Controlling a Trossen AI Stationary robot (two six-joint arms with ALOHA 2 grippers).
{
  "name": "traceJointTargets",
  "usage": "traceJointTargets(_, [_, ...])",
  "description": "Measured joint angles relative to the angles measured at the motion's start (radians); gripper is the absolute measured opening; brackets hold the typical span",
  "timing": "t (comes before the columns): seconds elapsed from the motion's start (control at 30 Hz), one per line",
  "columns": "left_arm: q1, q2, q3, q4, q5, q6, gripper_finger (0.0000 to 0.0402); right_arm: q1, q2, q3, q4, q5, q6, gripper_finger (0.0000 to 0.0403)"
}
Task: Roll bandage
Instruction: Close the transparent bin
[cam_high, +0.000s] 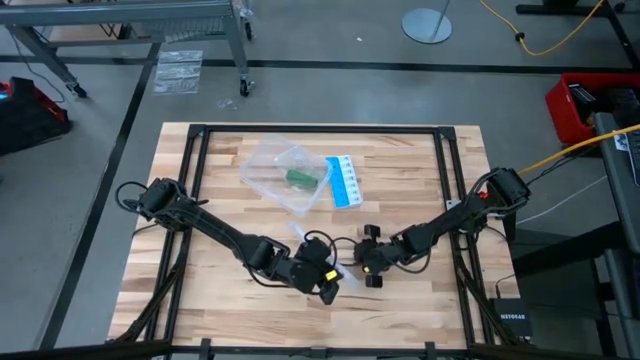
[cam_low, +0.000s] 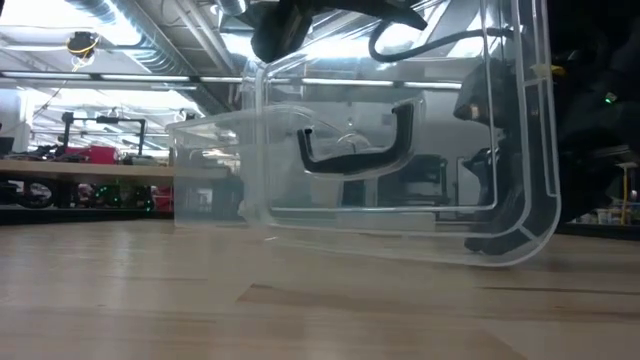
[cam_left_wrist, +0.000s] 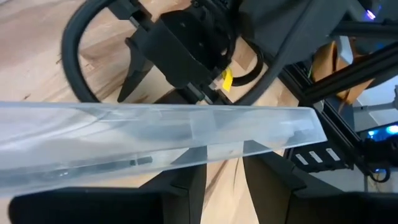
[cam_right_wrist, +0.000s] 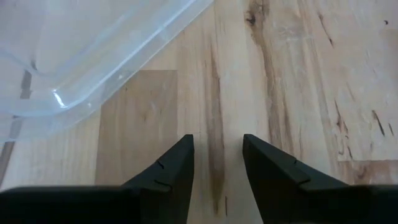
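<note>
1. Left end effector (cam_high: 330, 287) grips the rim of a clear plastic lid (cam_left_wrist: 186, 134).
2. Right end effector (cam_right_wrist: 217, 163) is open and empty, just above the tabletop (cam_right_wrist: 298, 74).
3. Bandage (cam_high: 299, 178) lies well beyond both end effectors, in clear plastic box.

Bandage (cam_high: 298, 178) lay inside clear plastic box (cam_high: 270, 160) on table (cam_high: 420, 170), card (cam_high: 343, 181) just right of it, both grippers nearer the front edge.

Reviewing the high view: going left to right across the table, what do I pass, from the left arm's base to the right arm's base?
Left arm's base → green bandage → blue-and-white card → right gripper → right arm's base. The clear plastic box and the left gripper overlap these, so they are left out.
</note>
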Motion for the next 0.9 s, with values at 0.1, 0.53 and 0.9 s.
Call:
traceJointTargets(0.1, [0.000, 0.000, 0.000, 0.011, 0.001, 0.020, 0.0098, -0.006, 0.000, 0.000, 0.000, -0.013, 0.000, 0.0143])
traceJointTargets(0.53, [0.011, -0.014, 0.000, 0.040, 0.132, -0.001, 0.0098, -0.006, 0.000, 0.000, -0.001, -0.013, -0.003, 0.0143])
traceJointTargets(0.9, [0.024, -0.014, 0.000, 0.088, 0.170, 0.035, 0.0098, -0.006, 0.000, 0.000, -0.001, -0.013, -0.005, 0.0143])
